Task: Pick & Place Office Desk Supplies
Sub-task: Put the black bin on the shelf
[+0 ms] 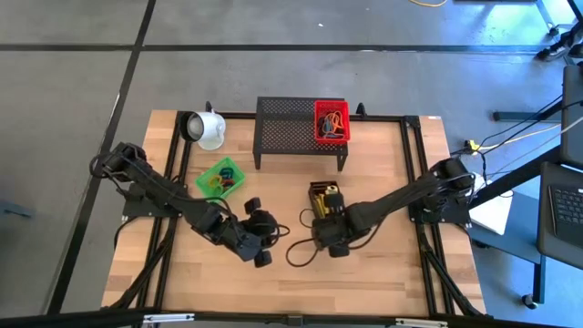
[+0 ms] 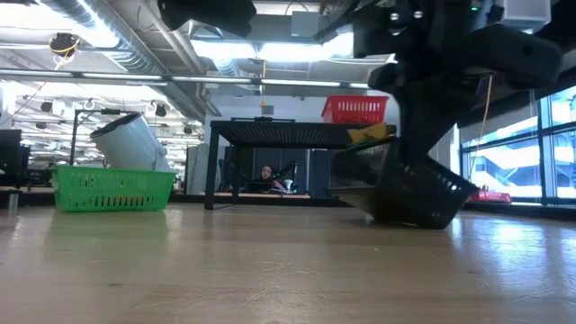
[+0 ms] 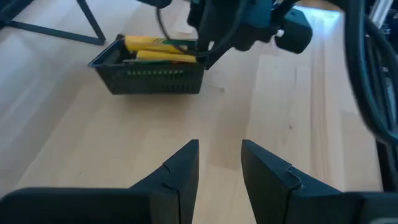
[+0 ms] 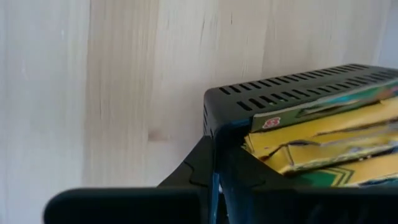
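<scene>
My right gripper [image 4: 216, 163] is clamped on the rim of the tilted black basket [image 1: 321, 194] holding the yellow boxes [image 3: 158, 48], just in front of the black mesh shelf [image 1: 290, 132]. My left gripper [image 3: 219, 168], fingers apart and empty, hovers beside that basket; coloured loops [image 1: 332, 120] lie in the red basket [image 1: 320, 135] atop the shelf.

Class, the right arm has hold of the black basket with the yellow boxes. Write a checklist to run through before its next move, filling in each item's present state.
1. Right end effector shut on the black basket wall: ok.
2. Basket level: not ok; the low view shows it tilted, one edge off the table.
3. Yellow boxes inside the basket: ok.
4. Left end effector open, empty, apart from the basket: ok.
5. Green basket and black mesh shelf apart from the right arm: ok.
6. Grip firmness: cannot tell.
</scene>
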Robot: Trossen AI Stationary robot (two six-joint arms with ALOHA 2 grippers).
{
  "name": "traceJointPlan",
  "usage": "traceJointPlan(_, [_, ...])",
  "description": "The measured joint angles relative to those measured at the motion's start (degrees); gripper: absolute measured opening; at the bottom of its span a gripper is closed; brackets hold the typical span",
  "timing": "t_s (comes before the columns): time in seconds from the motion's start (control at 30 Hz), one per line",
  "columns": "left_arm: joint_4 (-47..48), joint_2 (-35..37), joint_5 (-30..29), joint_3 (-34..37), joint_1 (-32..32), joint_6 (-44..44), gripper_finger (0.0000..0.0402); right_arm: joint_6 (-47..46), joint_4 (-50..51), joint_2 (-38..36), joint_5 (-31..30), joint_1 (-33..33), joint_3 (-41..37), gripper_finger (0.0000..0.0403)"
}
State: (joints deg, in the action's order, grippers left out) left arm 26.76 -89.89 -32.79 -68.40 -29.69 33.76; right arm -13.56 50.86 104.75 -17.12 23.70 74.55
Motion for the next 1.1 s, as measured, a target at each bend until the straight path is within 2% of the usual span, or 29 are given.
traceJointPlan(0.2, [0.00, 0.00, -0.03, 0.00, -0.81, -0.01, 0.0114, -2.82, -1.35, 1.48, 0.16, -0.67, 1.84, 0.0031])
traceJointPlan(0.6, [0.02, 0.00, -0.07, 0.00, -0.77, 0.02, 0.0114, -4.00, -2.25, 1.42, 0.42, -1.86, 2.66, 0.0140])
traceJointPlan(0.7, [0.02, 0.00, -0.07, 0.00, -0.77, 0.01, 0.0114, -3.42, -1.78, 0.14, 3.04, -1.86, 2.66, 0.0160])
traceJointPlan(0.97, [0.02, 0.00, -0.14, 0.00, -0.77, 0.01, 0.0114, 9.70, 1.99, -3.76, 4.31, 0.17, 2.18, 0.0165])
traceJointPlan(1.1, [0.02, 0.00, -0.16, 0.00, -0.77, 0.75, 0.0114, 11.68, 0.88, -3.70, 4.23, -0.39, -2.30, 0.0159])
